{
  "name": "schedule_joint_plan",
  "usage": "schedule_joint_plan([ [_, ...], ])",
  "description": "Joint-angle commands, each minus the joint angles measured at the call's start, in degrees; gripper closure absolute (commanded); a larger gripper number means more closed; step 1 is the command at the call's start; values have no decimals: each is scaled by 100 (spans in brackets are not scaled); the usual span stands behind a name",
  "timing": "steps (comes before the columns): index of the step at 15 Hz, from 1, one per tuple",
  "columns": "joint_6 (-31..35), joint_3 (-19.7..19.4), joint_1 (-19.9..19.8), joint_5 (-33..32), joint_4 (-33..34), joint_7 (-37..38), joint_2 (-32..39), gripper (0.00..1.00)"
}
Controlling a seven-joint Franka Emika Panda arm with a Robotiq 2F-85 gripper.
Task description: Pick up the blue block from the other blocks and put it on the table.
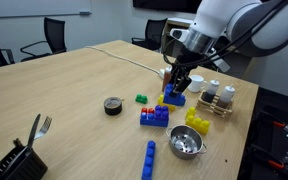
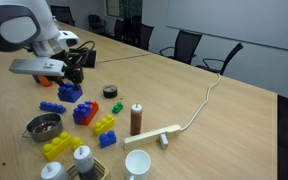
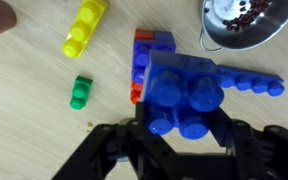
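My gripper (image 1: pixel 177 88) is shut on the small dark-blue block (image 1: pixel 174 98) and holds it well above the light-wood table (image 1: pixel 74 90). In the wrist view the block (image 3: pixel 184 95) fills the space between the two black fingers (image 3: pixel 184 135). It also shows in an exterior view (image 2: pixel 70 92) under the gripper (image 2: pixel 72 78). The other blocks lie below and beside it: a blue stack with a red piece (image 3: pixel 149 55) (image 1: pixel 154 116) (image 2: pixel 85 112), a yellow brick (image 3: pixel 84 28) (image 1: pixel 197 122), a small green one (image 3: pixel 80 92) (image 1: pixel 142 98) and a long blue bar (image 3: pixel 249 82) (image 1: pixel 149 158).
A metal bowl (image 1: pixel 187 143) (image 2: pixel 42 127) (image 3: pixel 249 22) sits by the blocks. A tape roll (image 1: pixel 113 105), a condiment rack (image 1: pixel 219 100), a brown bottle (image 2: pixel 136 119), a white cup (image 2: pixel 136 162) and a fork (image 1: pixel 39 128) are on the table. Office chairs (image 2: pixel 189 45) stand behind it.
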Motion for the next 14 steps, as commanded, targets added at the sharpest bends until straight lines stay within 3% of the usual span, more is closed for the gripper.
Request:
schedule_joint_plan([
  [1,-61,330,48,572,-605,-652,-614,62],
  [4,-231,555,320,1308,-797,-1465,-888,62],
  [7,-521,541,624,2088,-886,-2234,-1178,62],
  [8,-265,480,682,1709,-772,-1710,-887,37],
  [13,-418,419,755,1899,-835,-2001,-1062,37],
  [14,-418,419,755,1899,-837,-2002,-1063,62],
])
